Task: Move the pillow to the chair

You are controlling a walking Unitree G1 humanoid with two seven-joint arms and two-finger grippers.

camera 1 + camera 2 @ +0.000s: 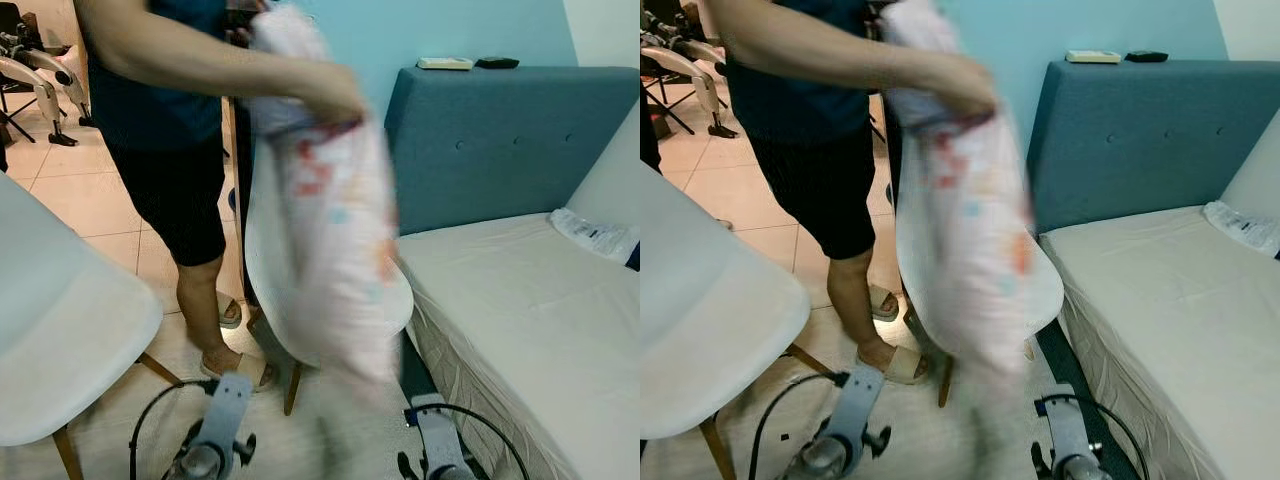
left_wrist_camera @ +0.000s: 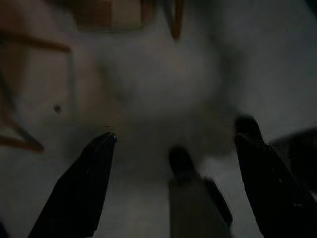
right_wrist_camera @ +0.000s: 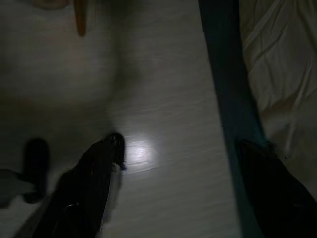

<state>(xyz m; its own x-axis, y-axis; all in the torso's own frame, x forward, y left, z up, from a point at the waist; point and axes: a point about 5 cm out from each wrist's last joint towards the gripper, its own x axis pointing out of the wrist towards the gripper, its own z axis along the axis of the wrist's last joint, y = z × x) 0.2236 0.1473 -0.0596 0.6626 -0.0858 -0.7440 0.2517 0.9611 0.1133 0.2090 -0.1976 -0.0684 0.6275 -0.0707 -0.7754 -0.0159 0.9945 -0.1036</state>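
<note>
A person's hand (image 1: 335, 95) holds the pillow (image 1: 335, 230) before the chair (image 1: 262, 250), left of the bed (image 1: 520, 320).

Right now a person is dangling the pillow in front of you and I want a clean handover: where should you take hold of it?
Probably the lower end of the pillow. It hangs long and upright from the person's hand at its top, in front of the white chair, so the bottom is free. Come from below and in front with the right gripper, fingers open, pinching across the soft width. Blur hides its edges.
</note>
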